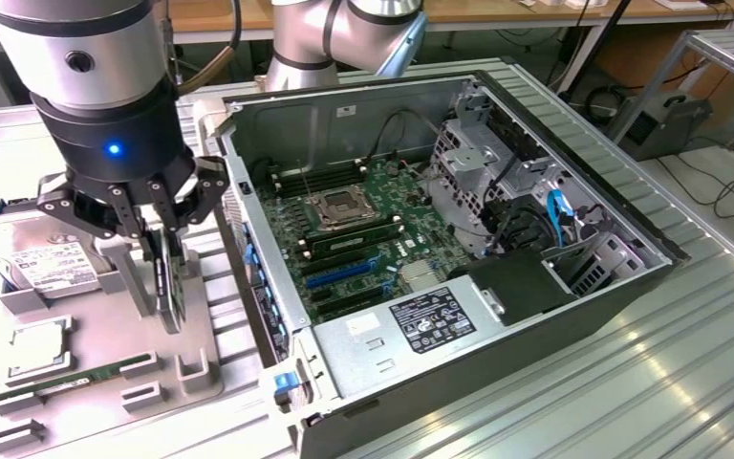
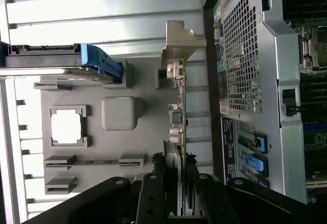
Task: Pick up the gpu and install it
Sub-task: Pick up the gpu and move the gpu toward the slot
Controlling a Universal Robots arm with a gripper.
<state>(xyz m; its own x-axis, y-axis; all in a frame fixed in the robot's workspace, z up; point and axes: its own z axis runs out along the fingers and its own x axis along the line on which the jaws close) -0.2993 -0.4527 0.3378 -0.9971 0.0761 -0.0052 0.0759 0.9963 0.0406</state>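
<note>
My jaws sit about half closed, one finger point(image 2: 152, 198) on each flat side of the gpu point(image 1: 163, 282), and as far as I can see they are pressed against it, gripping its upper edge. The gpu stands on edge, upright, its lower edge lifted clear of the grey holder tray point(image 1: 112, 382). In the wrist view the card point(image 2: 175, 142) runs straight away from me, ending in its silver bracket point(image 2: 180, 45).

Just beside the card, on the tray below, are a square processor chip point(image 1: 38, 346) and a slim green RAM stick point(image 1: 74, 380), the chip flat in its recess, the stick on edge between two holders. Behind them, toward the exterior view's left, the hard drive point(image 1: 33, 256) rests in its blue frame.

On the exterior view's right of the tray, close alongside it, the computer case point(image 1: 622, 277) lies open on the ribbed metal table point(image 1: 622, 392). Inside it I see the green motherboard point(image 1: 374, 234), the bare processor socket point(image 1: 341, 206), blue expansion slots point(image 1: 339, 274) and the power supply point(image 1: 405, 320) at the near end.
</note>
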